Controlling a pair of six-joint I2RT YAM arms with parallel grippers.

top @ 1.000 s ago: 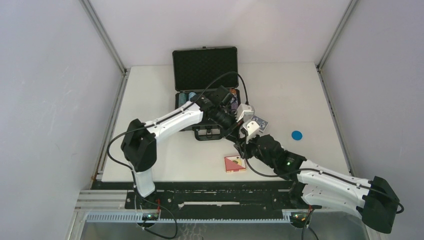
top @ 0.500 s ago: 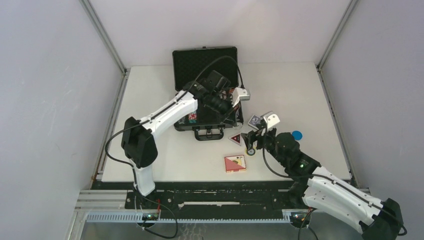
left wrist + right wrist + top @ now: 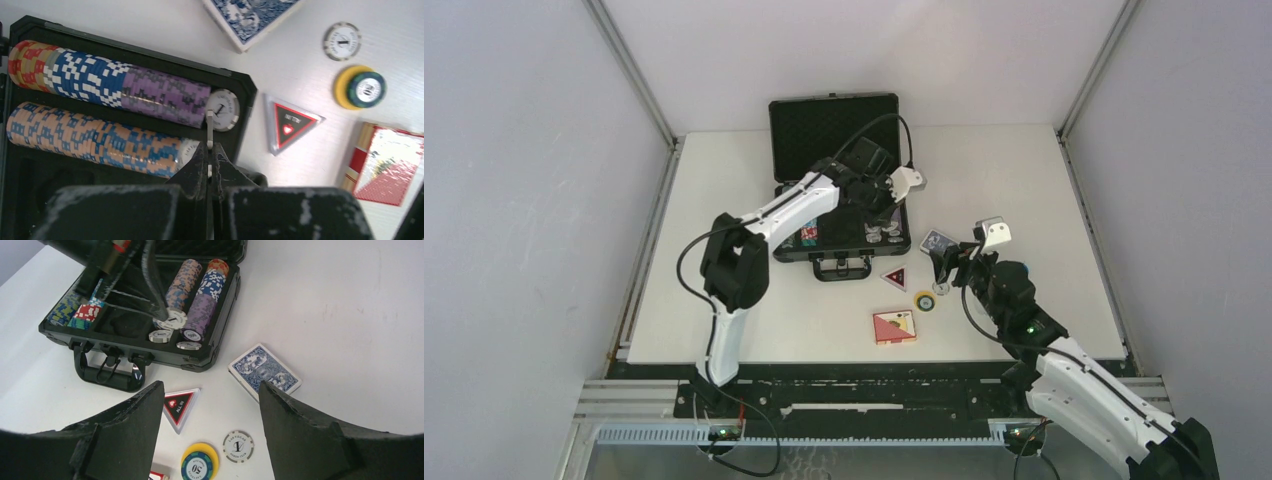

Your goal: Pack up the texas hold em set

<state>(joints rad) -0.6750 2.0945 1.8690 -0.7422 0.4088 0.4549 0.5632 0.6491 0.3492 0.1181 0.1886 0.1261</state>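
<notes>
white chip (image 3: 209, 125) (edge-on), in left gripper (image 3: 209, 151)

White surface (image 3: 1024, 180) carrying the open black briefcase (image 3: 834, 135) at its far side. Right of the case lies the blue card deck (image 3: 937, 241). Nearer lie the triangular button (image 3: 894, 277), yellow round button (image 3: 924, 300), white chip (image 3: 238, 446) and red card deck (image 3: 894, 327). A blue disc (image 3: 1021, 268) lies further right.

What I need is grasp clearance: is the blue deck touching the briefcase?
Apart. The right wrist view shows bare table between the blue deck and the briefcase.
</notes>
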